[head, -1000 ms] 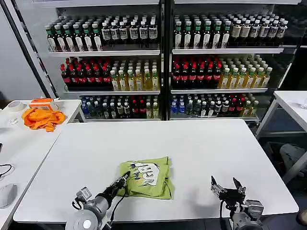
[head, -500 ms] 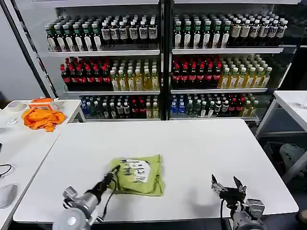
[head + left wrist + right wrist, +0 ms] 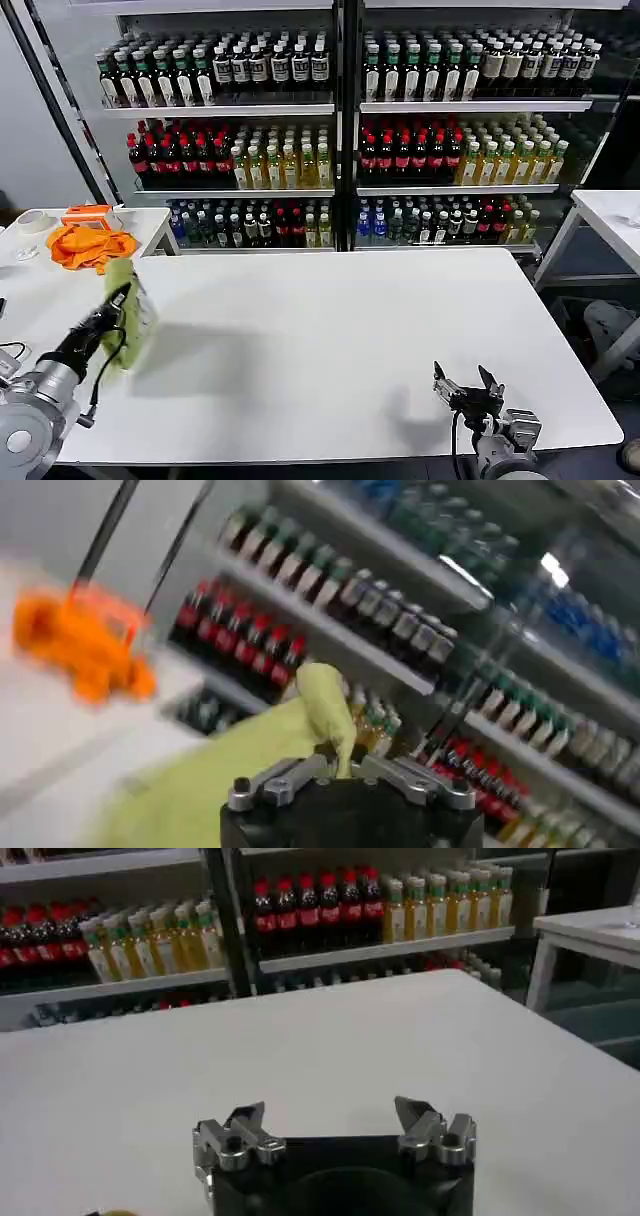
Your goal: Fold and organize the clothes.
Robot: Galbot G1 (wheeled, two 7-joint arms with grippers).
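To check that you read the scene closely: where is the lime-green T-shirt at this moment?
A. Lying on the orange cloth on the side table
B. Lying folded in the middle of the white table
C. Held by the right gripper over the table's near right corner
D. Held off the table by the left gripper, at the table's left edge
D: the left gripper is shut on the T-shirt, which hangs at the white table's left edge.
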